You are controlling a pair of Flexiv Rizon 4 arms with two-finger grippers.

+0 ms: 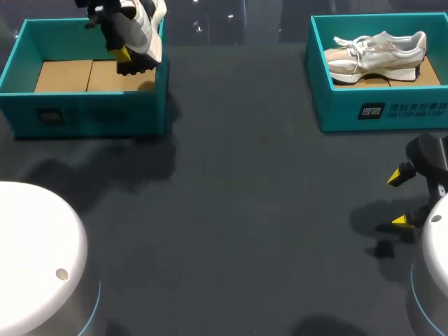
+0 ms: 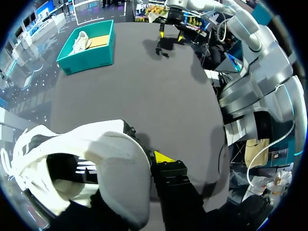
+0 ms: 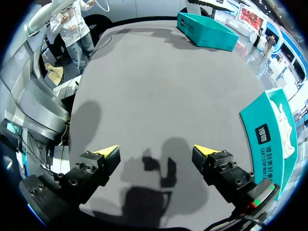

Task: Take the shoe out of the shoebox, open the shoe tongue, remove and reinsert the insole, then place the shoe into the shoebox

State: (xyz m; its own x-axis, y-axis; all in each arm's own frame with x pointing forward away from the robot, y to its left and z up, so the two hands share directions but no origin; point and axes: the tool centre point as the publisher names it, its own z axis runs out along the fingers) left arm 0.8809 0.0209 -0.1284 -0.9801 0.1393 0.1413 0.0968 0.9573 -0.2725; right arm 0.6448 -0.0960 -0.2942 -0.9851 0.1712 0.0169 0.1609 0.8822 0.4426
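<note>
Left gripper (image 1: 129, 56): closed on the white shoe (image 1: 147, 31), carrying it clear of any surface. In the left wrist view one yellow fingertip (image 2: 163, 157) presses the shoe's side. The other finger reaches in at the shoe's opening, so the grip is probably two-sided.
White shoe: held high by the far right corner of the left shoebox (image 1: 84, 112), as the head view shows it. Its opening faces the wrist camera, laces on the side away from the yellow fingertip.
Left shoebox: teal, open, brown cardboard floor bare, at the table's far left.
Right gripper (image 1: 399, 198): jaws spread wide, holding nothing, low over the dark table (image 1: 238, 210) near its right edge. Its shadow lies on the cloth just beneath.
Right shoebox (image 1: 381, 108): teal, open, far right, well apart from the left one.
Second sneaker (image 1: 378, 56): white and beige, lying inside the right shoebox, toe toward the table's middle.
</note>
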